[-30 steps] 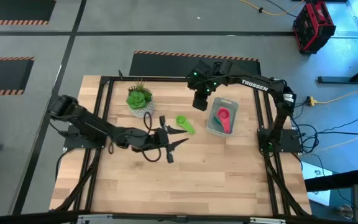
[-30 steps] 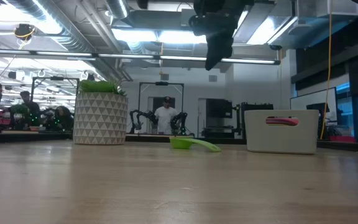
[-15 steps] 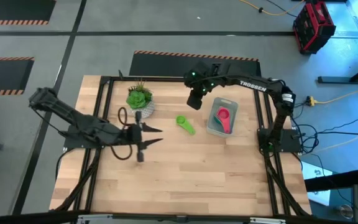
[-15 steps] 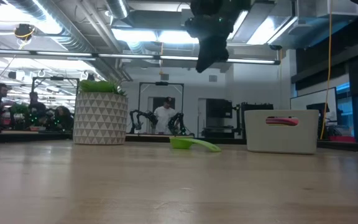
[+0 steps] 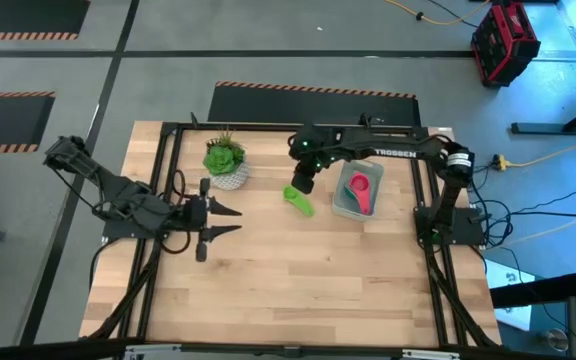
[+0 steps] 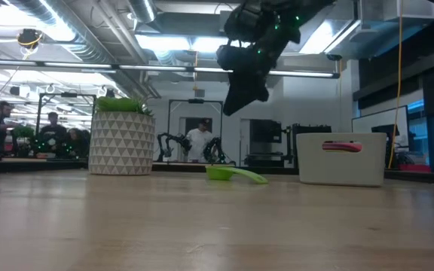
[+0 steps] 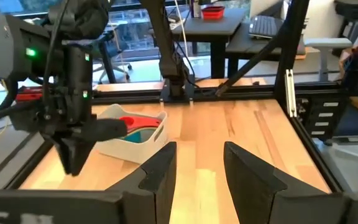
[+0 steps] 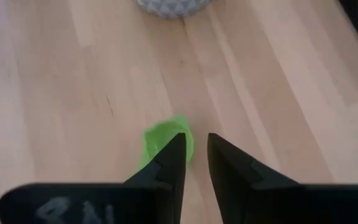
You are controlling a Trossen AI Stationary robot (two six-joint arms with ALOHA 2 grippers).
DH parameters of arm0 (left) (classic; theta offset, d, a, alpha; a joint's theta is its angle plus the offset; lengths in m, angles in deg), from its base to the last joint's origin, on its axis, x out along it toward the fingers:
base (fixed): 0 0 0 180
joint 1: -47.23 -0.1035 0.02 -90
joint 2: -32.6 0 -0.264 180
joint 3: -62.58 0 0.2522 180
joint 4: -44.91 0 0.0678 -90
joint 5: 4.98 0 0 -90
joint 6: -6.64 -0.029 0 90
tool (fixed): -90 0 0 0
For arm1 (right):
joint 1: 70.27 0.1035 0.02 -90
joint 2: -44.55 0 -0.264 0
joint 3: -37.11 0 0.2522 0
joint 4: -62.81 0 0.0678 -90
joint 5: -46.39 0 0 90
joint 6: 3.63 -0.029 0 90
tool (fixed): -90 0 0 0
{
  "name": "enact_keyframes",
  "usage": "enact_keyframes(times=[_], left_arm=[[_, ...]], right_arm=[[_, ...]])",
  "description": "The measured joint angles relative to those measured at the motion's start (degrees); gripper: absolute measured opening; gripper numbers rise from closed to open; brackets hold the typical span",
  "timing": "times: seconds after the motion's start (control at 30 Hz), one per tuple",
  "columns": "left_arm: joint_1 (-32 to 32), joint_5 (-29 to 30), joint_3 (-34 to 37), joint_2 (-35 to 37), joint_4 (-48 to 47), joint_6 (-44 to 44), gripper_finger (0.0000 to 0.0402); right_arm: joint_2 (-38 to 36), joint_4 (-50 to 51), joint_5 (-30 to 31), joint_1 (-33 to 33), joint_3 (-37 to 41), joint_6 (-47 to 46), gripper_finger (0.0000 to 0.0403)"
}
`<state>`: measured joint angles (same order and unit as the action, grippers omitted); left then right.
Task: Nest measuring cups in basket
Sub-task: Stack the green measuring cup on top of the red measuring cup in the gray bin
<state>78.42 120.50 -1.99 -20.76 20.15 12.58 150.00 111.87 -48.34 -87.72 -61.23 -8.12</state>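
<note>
High view: your right gripper (image 5: 301,184) hovers above the small green plastic measuring cup (image 5: 297,199), beside the pale translucent grey plastic basket (image 5: 344,203) near the table's far right edge.
Low view: cup lies flat; probably light, stiff, slippery.
Left wrist view: left gripper (image 7: 196,167) spread, empty.
Right wrist view: fingers narrowly parted, pinching nothing; grip the handle.

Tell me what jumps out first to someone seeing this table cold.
The bright green measuring cup lies alone on the bare wood mid-table, with the right gripper hanging just above it, empty. Beside it on the right, the pale basket already holds red and teal cups. The leafy plant in its patterned white pot stands at the back left, and the left gripper waits empty near it.
</note>
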Motion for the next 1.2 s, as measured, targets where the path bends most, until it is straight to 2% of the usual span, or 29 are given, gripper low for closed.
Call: enact_keyframes(times=[0.2, 0.67, 1.0, 1.2], left_arm=[[0.1, -0.1, 0.0, -0.7, -0.5, 0.0, 0.0127], [-0.2, -0.2, 0.0, -1.2, -0.6, 0.0, 0.0127], [-0.2, -0.2, 0.0, -1.2, -0.6, 0.0, 0.0127], [-0.2, -0.2, 0.0, -1.2, -0.5, 0.0, 0.0127]], right_arm=[[0.0, -11.2, 0.0, 0.1, 7.1, -2.9, 0.0072], [0.0, -25.6, 0.0, 0.1, 19.8, -8.4, 0.0072], [0.3, -24.1, 0.0, 1.0, 17.3, -9.0, 0.0072], [5.9, -19.8, 0.1, 1.8, 13.1, -9.2, 0.0071]])
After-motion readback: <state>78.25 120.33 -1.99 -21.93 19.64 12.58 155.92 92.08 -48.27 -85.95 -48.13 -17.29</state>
